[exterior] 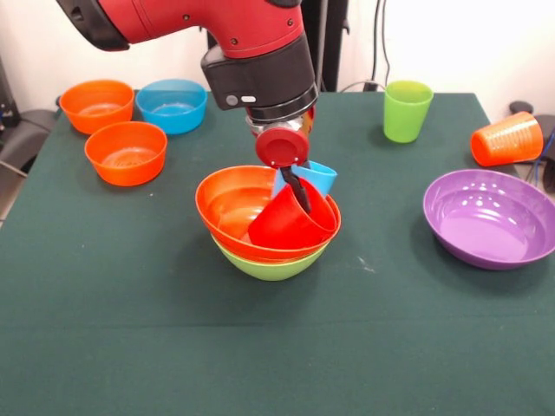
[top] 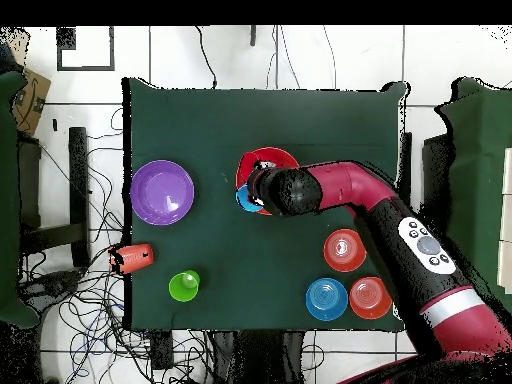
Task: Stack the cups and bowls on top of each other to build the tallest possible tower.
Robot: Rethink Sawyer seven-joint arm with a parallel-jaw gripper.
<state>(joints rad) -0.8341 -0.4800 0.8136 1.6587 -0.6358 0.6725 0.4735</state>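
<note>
The tower stands mid-table. Its base is a large lime green bowl, and an orange-red bowl is nested in it. A red cup lies tilted inside the orange-red bowl, mouth up and leaning on the right wall. Behind it, at the bowl's far right rim, a light blue cup shows. My gripper reaches down between the two cups, touching or nearly touching the red cup's rim. Its grip is hidden.
In the front view, two small orange bowls and a small blue bowl sit at far left. A lime green cup stands upright at the back, right of centre. An orange cup lies on its side by the right edge. A purple bowl sits right.
</note>
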